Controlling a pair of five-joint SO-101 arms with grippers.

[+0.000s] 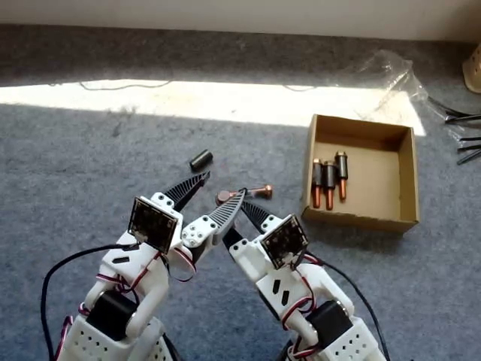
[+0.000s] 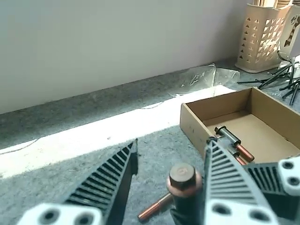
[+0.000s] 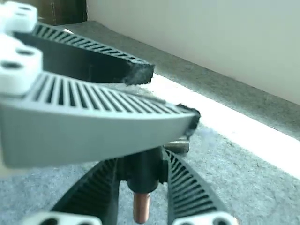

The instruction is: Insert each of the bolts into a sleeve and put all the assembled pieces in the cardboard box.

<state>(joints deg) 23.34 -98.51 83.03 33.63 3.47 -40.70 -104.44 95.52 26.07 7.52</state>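
The right claw (image 3: 140, 161) clamps a sleeve (image 3: 139, 176) with a bolt (image 3: 140, 206) through it; the left claw (image 2: 172, 145) gapes wide around the bolt's head. Likely stiff, light, slick metal: hold mid-sleeve. A loose bolt (image 1: 259, 192) lies just beyond, the box (image 1: 361, 219) farther off.

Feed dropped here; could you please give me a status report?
Left gripper open around bolt head. Right gripper shut on sleeve, bolt inside. Three pieces in cardboard box. On carpet: loose bolt, spare sleeve.
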